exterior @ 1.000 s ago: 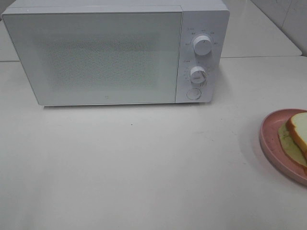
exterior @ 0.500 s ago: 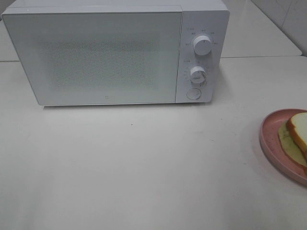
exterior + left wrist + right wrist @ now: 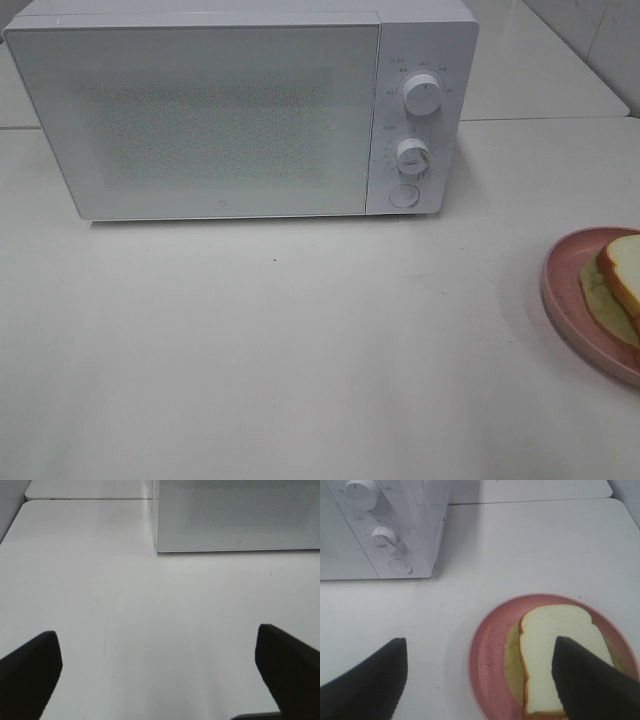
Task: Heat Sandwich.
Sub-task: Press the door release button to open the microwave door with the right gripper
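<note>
Table: nothing moved over last second; task judged not started.
Microwave: door shut, blocks loading; open first.
Pink plate: right of microwave, well apart.
Sandwich: on plate.
Left gripper: fingers wide apart, empty.
Right gripper: fingers apart above plate, nothing clamped.

Mock kitchen: microwave, plated sandwich on plain white tables.
</note>
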Tool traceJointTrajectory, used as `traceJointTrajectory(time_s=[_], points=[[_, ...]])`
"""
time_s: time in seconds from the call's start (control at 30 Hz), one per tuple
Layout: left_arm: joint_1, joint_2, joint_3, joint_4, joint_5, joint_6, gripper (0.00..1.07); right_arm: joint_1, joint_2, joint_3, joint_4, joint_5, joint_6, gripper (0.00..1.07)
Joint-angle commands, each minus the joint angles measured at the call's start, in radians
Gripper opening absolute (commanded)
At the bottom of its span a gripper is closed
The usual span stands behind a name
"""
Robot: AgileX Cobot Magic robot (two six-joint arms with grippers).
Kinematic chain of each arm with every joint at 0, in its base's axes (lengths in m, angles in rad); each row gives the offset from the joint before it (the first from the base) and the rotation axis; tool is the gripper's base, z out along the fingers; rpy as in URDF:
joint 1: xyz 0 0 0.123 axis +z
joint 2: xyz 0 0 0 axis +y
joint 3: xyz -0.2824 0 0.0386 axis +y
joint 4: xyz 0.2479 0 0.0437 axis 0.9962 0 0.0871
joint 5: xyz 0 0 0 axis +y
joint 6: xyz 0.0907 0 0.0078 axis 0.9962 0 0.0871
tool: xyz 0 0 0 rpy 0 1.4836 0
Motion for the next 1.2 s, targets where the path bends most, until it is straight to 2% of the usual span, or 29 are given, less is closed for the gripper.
traceJointTrajectory(time_s=[0.03,0.13,0.3,0.87,1.07,1.1,1.2], points=[[-0.001,-0.025,0.002,-0.006,-0.002,-0.006,1.01,-0.006,0.076,0.004,0.004,-0.102,-0.006,0.76],[-0.001,-0.025,0.002,-0.006,-0.002,-0.006,1.01,-0.006,0.123,0.004,0.004,-0.152,-0.005,0.76],[-0.001,-0.025,0.002,-0.006,-0.002,-0.006,1.01,-0.006,0.299,0.004,0.004,-0.384,0.028,0.76],[-0.001,-0.025,0.002,-0.006,-0.002,-0.006,1.01,-0.003,0.627,0.004,0.031,-0.872,0.028,0.76],[-0.001,-0.025,0.002,-0.006,-0.002,-0.006,1.01,0.118,0.683,0.033,0.185,-1.000,-0.114,0.76],[-0.001,-0.025,0.002,-0.006,-0.002,-0.006,1.01,0.169,0.703,0.045,0.258,-1.048,-0.162,0.76],[-0.001,-0.025,0.002,-0.006,-0.002,-0.006,1.01,0.210,0.721,0.052,0.316,-1.088,-0.203,0.76]])
